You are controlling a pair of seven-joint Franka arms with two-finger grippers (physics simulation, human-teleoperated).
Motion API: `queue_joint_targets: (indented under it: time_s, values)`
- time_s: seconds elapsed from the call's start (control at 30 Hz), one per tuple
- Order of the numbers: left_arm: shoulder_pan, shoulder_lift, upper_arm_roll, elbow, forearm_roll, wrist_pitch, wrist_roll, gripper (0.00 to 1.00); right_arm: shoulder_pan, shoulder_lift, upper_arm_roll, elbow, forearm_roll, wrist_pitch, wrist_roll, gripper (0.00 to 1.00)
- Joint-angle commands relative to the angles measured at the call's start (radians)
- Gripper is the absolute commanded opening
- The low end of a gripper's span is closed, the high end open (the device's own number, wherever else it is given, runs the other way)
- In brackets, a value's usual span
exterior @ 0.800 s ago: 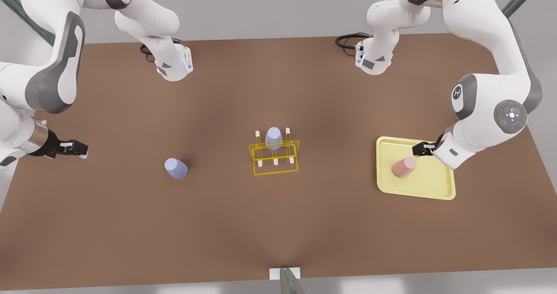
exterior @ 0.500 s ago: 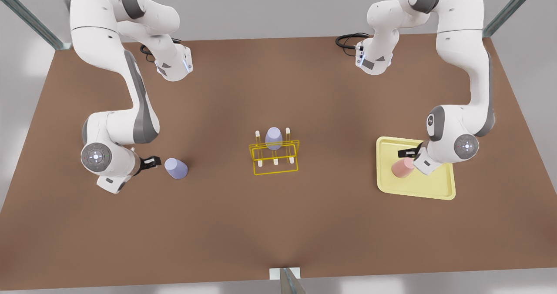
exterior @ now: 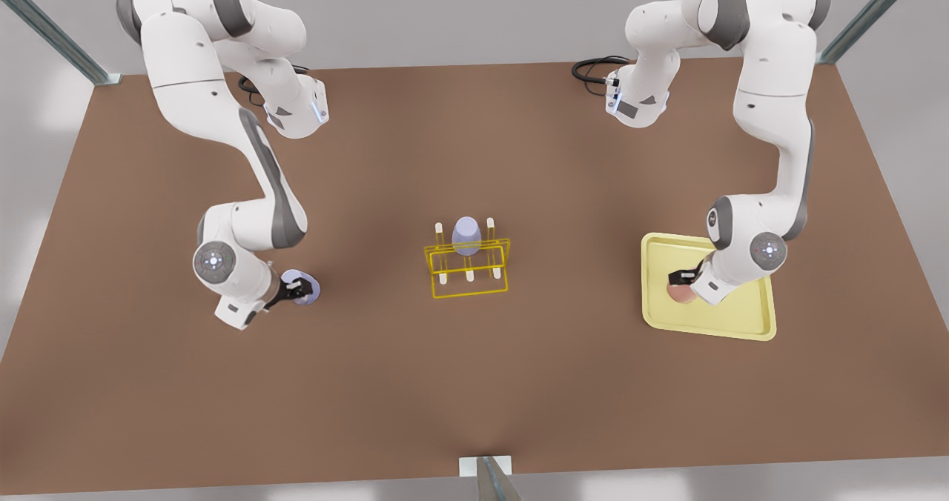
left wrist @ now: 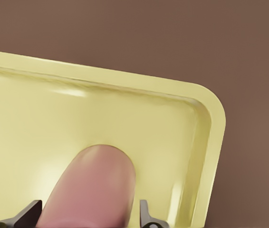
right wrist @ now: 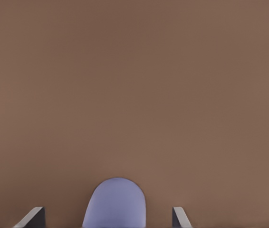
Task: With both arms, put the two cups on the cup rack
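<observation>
Left hand sits over the pale-yellow tray at the front view's right, down at the pink cup. In the left wrist view the pink cup lies on the tray floor between the two black fingertips; a fingertip stands on each side of it with a sliver of gap showing, so the hand is spread just wider than the cup and not clamped.

Right hand is at the front view's left, low over the brown desk, at the lavender-blue cup. In the right wrist view that cup sits between the fingertips with clear desk visible on both sides; hand wide, no contact.

Yellow wire cup rack stands mid-desk, well apart from both hands. A second lavender-blue cup rests upside down on its back row, between two whitish pegs.

Pink cup is on the tray, not on the rack; the lavender-blue cup by the right hand is on the bare desk.
</observation>
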Motion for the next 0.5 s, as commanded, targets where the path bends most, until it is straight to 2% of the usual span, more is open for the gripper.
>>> queue_joint_targets:
  time_s: [0.0, 0.03, 0.17, 0.3, 0.4, 0.47]
  values:
    - [0.001, 0.003, 0.0, -0.002, 0.001, 0.034, 0.036, 1.0, -0.005, -0.002, 0.0, -0.025, 0.005, 0.111, 0.025, 1.0]
    - [0.001, 0.009, 0.002, 0.0, 0.002, 0.036, 0.036, 0.91, -0.003, -0.002, 0.0, -0.03, 0.005, 0.111, 0.025, 1.0]
    - [0.0, 0.017, 0.002, 0.0, 0.002, 0.045, 0.036, 0.86, 0.0, 0.023, 0.0, -0.062, 0.004, 0.113, 0.024, 1.0]
    - [0.0, 0.015, 0.002, 0.0, 0.002, 0.043, 0.033, 0.86, 0.003, 0.024, 0.0, -0.103, 0.004, 0.153, 0.024, 1.0]
    - [0.001, 0.012, 0.002, 0.0, 0.002, 0.036, 0.03, 0.84, 0.004, 0.006, 0.0, -0.2, 0.004, 0.304, 0.024, 1.0]
    - [0.001, 0.0, 0.002, 0.0, 0.001, 0.008, 0.026, 0.84, 0.003, 0.004, 0.0, -0.225, 0.002, 0.318, 0.018, 1.0]
